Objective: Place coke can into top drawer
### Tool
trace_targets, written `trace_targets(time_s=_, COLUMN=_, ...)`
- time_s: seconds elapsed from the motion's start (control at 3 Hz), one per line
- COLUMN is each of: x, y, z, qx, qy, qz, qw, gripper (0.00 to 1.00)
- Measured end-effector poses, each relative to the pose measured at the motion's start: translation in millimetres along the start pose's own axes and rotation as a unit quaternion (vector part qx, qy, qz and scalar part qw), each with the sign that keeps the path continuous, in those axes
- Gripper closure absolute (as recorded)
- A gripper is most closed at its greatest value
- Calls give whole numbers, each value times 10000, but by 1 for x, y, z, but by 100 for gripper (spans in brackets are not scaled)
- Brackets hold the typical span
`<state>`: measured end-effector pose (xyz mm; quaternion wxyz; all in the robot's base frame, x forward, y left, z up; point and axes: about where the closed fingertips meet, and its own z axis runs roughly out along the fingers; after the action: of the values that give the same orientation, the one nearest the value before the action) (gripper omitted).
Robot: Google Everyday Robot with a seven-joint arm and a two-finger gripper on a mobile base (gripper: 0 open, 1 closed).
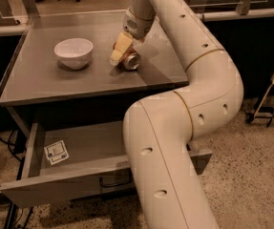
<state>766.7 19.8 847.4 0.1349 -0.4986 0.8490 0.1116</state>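
Observation:
The coke can [131,60] lies on its side on the grey table top [46,82], right of the middle, its silver end facing me. My gripper [121,52] hangs from the white arm right at the can. One yellow finger [118,49] sits down against the can's left side and the jaws look open around it. The can still rests on the table. The top drawer [74,187] below the table is pulled open, with a small white square sticker [56,151] on its floor at the left.
A white bowl [73,52] stands on the table left of the can. My large white arm [184,128] crosses in front of the drawer's right half and hides it. A metal frame [270,97] stands on the speckled floor at the right.

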Motion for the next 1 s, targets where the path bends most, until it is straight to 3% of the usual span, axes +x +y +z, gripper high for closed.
trace_targets(time_s=1.0, x=-9, y=-5, z=4, qx=81, qy=-136, qz=0, qw=9999, gripper=73)
